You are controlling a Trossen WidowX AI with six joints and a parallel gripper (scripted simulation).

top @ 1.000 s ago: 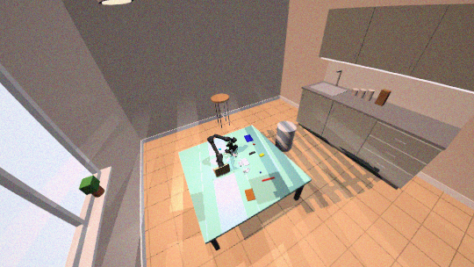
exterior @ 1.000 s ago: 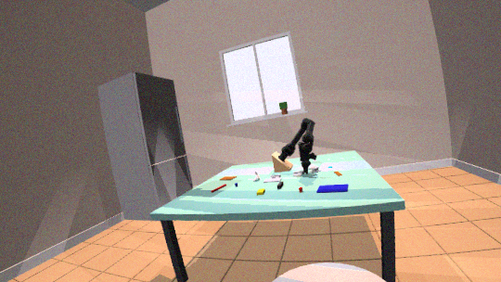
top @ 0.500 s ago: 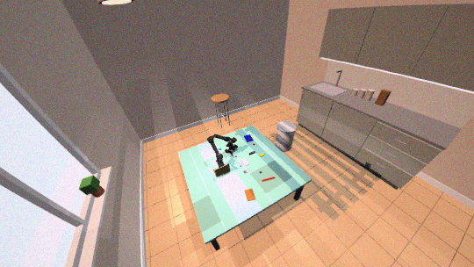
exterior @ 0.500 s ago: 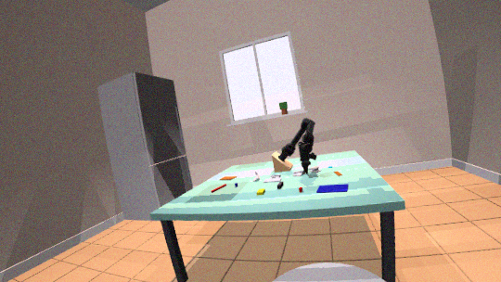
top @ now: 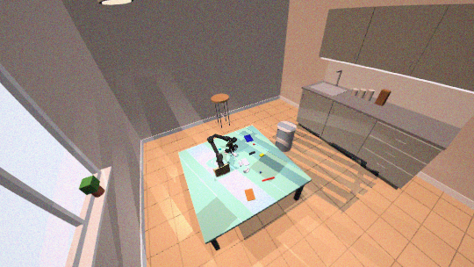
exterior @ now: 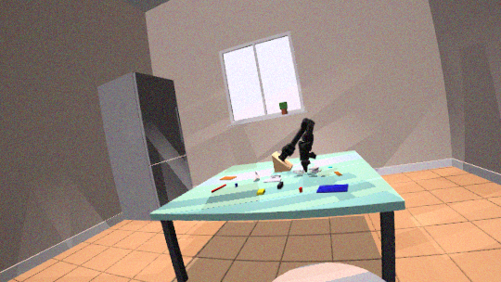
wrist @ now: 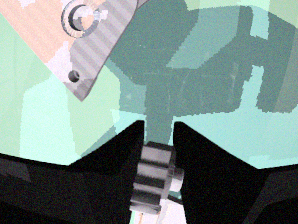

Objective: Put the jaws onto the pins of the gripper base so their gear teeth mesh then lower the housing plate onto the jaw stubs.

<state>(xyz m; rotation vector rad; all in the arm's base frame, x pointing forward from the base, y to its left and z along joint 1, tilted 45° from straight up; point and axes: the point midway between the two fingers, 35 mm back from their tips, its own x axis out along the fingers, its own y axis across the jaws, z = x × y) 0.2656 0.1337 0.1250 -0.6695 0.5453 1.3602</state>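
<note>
My gripper (wrist: 158, 128) (exterior: 304, 170) is shut on a grey jaw. The jaw's toothed gear end (wrist: 154, 172) sits between the fingers in the wrist view, teeth toward the camera, with a small round boss on its right; its lower part is mostly hidden by the fingers. A pale, pointed plate-like part (wrist: 42, 30) lies at the upper left, apart from the fingers, with a ringed round feature and a small hole near its tip; I cannot tell whether it is the base or the housing plate. More white parts (top: 243, 162) (exterior: 273, 179) lie on the table, too small to identify.
On the table (top: 211, 212) (exterior: 209, 204) are a blue square (top: 248, 138) (exterior: 332, 188), a yellow block (top: 262, 155) (exterior: 261, 191), a black piece (top: 252, 153) (exterior: 280, 185), a red bar (top: 268, 179) (exterior: 218, 188) and an orange rectangle (top: 249, 194) (exterior: 227, 178).
</note>
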